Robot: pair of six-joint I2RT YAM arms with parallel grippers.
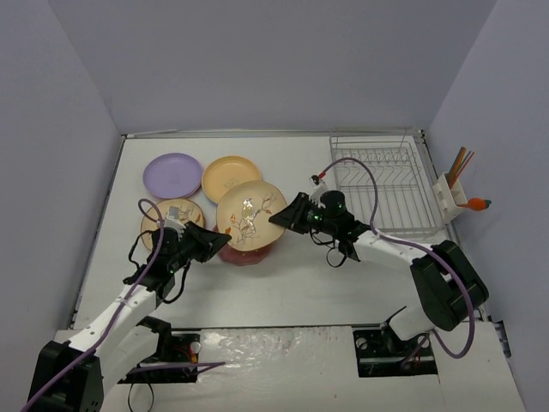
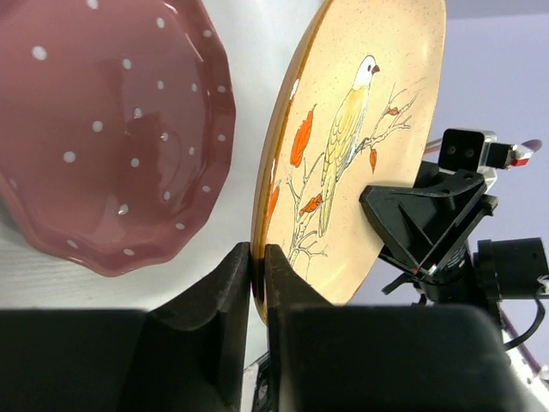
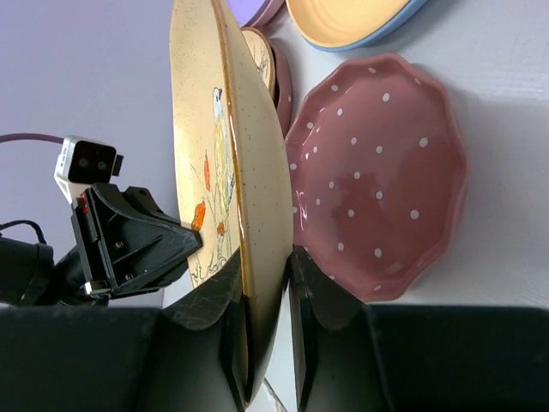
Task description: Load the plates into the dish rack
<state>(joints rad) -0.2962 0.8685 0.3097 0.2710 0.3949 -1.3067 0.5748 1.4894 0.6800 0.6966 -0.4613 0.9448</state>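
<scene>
The round tan plate with a bird-and-branch print point(image 1: 250, 210) is held off the bench point(image 1: 292, 275), printed face turned upward. It spans the gap between the two pairs of jaws. The left jaws are clamped on its rim at one side, one finger on each face. The right jaws are clamped the same way on the opposite rim, so the gripped diameter runs straight from one pair to the other.

Beneath the plate and between the jaws, a scalloped pink plate with white dots point(image 3: 377, 172) lies on the bench, hollow side up. Beyond the left jaws lie a second tan plate point(image 1: 171, 215), a lilac plate point(image 1: 172, 174) and a yellow-orange plate point(image 1: 231, 176) nested in a blue one.

Behind the right jaws, on their outer side, stands the silver wire dish rack point(image 1: 377, 190). The white caddy point(image 1: 447, 196) on its far side holds thin sticks.
</scene>
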